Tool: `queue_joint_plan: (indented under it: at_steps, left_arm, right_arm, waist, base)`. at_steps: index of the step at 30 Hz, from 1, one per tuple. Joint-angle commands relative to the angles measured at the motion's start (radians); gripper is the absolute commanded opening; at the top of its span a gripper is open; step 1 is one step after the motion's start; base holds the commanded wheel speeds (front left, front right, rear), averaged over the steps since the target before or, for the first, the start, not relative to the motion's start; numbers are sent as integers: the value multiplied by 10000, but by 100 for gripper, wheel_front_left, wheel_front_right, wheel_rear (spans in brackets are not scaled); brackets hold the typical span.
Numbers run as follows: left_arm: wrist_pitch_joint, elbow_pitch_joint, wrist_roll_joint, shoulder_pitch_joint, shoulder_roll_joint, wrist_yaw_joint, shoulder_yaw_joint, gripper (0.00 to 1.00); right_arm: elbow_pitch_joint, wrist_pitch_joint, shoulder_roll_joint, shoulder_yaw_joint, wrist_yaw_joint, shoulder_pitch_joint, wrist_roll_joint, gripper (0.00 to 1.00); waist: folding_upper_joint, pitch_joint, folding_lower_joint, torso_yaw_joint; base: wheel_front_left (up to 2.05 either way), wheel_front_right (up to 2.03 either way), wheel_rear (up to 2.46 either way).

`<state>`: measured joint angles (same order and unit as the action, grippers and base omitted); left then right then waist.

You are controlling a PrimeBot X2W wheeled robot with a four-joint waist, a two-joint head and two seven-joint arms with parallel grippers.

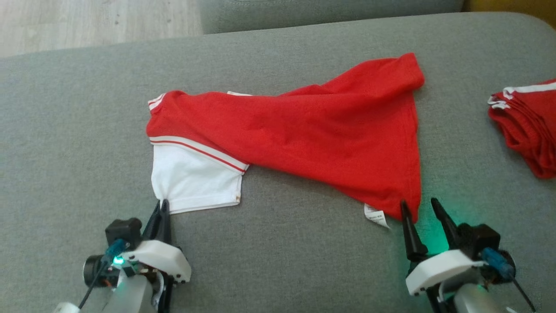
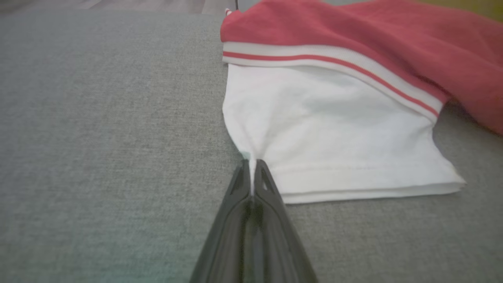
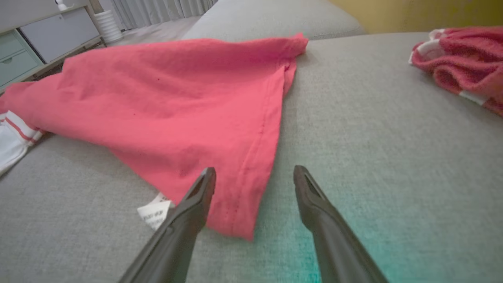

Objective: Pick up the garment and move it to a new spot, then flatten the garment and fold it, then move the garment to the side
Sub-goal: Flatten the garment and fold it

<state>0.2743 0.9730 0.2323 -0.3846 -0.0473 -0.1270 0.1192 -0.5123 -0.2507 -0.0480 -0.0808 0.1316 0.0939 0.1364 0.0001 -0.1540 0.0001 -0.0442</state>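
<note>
The garment [image 1: 304,130] is a red shirt with a white sleeve and red-white striped trim, spread across a grey sofa cushion. My left gripper [image 1: 163,208] is shut on the near left corner of the white sleeve [image 2: 334,137], and the cloth puckers into its closed tips [image 2: 251,165]. At the red hem's near corner [image 3: 235,220] my right gripper [image 1: 419,208] stands open, one finger [image 3: 204,184] over the cloth and the other finger [image 3: 304,184] over bare cushion. A white care label [image 1: 377,216] sticks out beside that corner.
A second red garment with white stripes [image 1: 527,126] lies bunched at the cushion's right edge. The grey cushion [image 1: 278,261] stretches wide on my near side and to the left. Wooden floor [image 1: 87,21] shows beyond the far left, and a cabinet with drawers [image 3: 39,39] stands there.
</note>
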Motion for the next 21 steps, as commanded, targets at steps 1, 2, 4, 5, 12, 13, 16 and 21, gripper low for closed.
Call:
queue_joint_plan:
  at_steps: [1,2,4,5,12,13,16,21]
  left_arm:
    - [-125,155,64,168,-58,-28,-57,0]
    - [-125,102,141,200,-53,-30,45,0]
    - [-125,-27,288,315,-48,-32,218,0]
    - [-125,-98,346,384,-47,-33,294,0]
    - [-125,-818,465,837,-118,-35,363,0]
    - [-125,-942,463,904,-133,-35,347,0]
    - [-125,-1290,449,1126,-172,-35,282,0]
    - [-125,-2116,360,1489,-239,-35,89,0]
  right_arm:
    - [119,-111,-22,-178,-9,114,88,100]
    - [-35,-111,-22,-177,-9,98,144,100]
    - [-407,-111,-22,-161,-9,95,318,100]
    - [-613,-111,-22,-186,-9,111,392,100]
    - [-1875,-111,-22,-485,-9,482,996,0]
    - [-1949,-111,-22,-502,-9,526,1013,0]
    - [-2059,-111,-22,-480,-9,580,1053,0]
    - [-1420,-111,-22,-302,-9,477,1251,0]
  waist:
    - [-1,36,-1,53]
    - [-1,54,-1,86]
    - [-1,95,-1,157]
    - [-1,116,-1,193]
    - [-1,232,-1,407]
    - [-1,262,-1,427]
    - [-1,387,-1,474]
    - [-1,749,-1,484]
  base:
    - [0,0,0]
    - [0,0,0]
    - [0,0,0]
    - [0,0,0]
    - [0,0,0]
    - [0,0,0]
    - [0,0,0]
    - [0,0,0]
